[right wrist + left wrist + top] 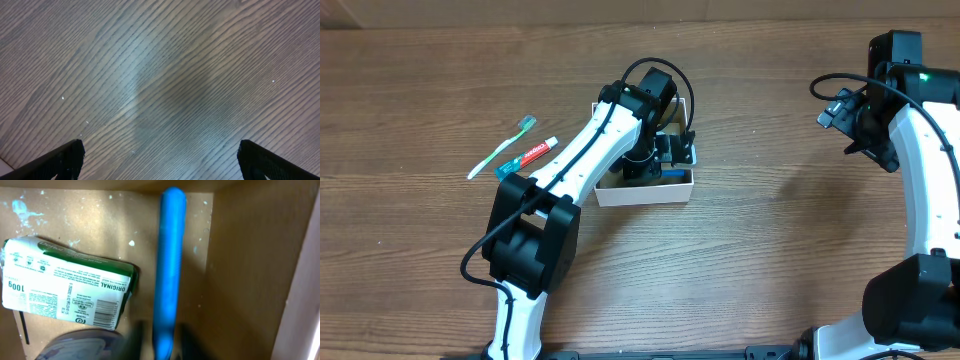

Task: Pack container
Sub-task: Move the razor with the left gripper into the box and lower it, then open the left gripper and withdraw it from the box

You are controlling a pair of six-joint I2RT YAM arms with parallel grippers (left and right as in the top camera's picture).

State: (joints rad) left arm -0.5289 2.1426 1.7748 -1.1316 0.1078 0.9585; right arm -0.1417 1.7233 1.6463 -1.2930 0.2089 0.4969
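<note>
The container [642, 192], a shallow white box with a brown inside [100, 215], stands mid-table. My left gripper [660, 157] reaches down into it. In the left wrist view a long blue handle [169, 255] hangs above the container floor and runs between my blurred dark fingertips [141, 337]. A thin gap shows on each side of it, so the left gripper [165, 342] stands slightly open around the handle. A green-and-white packet [65, 282] lies flat to the handle's left. My right gripper [840, 115] hangs wide open over bare table [160, 160].
A green toothbrush [503, 148] and a red-and-white toothpaste tube [528, 157] lie on the wood left of the container. A blurred grey rounded thing [80, 345] sits low in the left wrist view. The container's brown wall [250, 255] rises right of the handle.
</note>
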